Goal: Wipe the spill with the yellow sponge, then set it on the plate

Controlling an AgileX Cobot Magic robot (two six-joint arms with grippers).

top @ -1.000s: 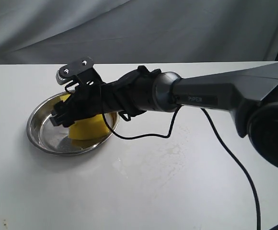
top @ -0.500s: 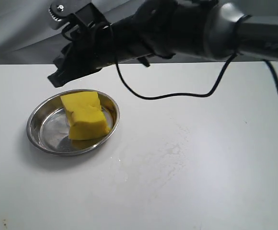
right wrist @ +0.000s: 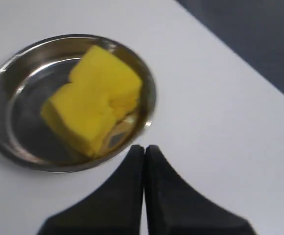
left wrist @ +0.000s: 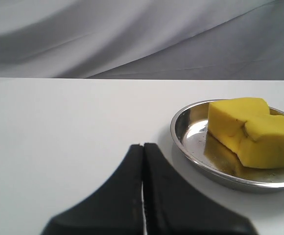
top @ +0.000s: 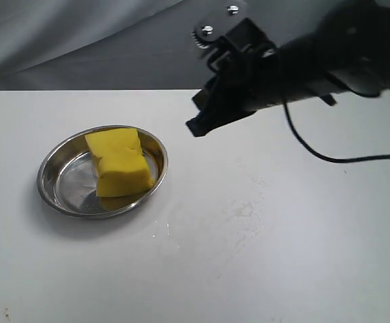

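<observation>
The yellow sponge (top: 120, 163) lies inside the shiny steel plate (top: 52, 176) at the table's left, with nothing touching it. My right gripper (top: 196, 126) hangs in the air to the right of the plate, shut and empty. From its wrist view the sponge (right wrist: 95, 98) and plate (right wrist: 19, 68) lie beyond the shut gripper (right wrist: 144, 146). My left gripper (left wrist: 143, 145) is shut and empty, low over the table beside the plate (left wrist: 177, 128) and sponge (left wrist: 252, 134); the exterior view does not show it. No amber spill shows, only a faint pale smear (top: 243, 211).
The white table (top: 302, 269) runs to a grey cloth backdrop (top: 81, 40) at the rear. A black cable (top: 329, 158) dangles from the right arm over the table's right side.
My right gripper has left the sponge in the plate, risen above it and swung away to the right. Sponge and plate have stayed put.
</observation>
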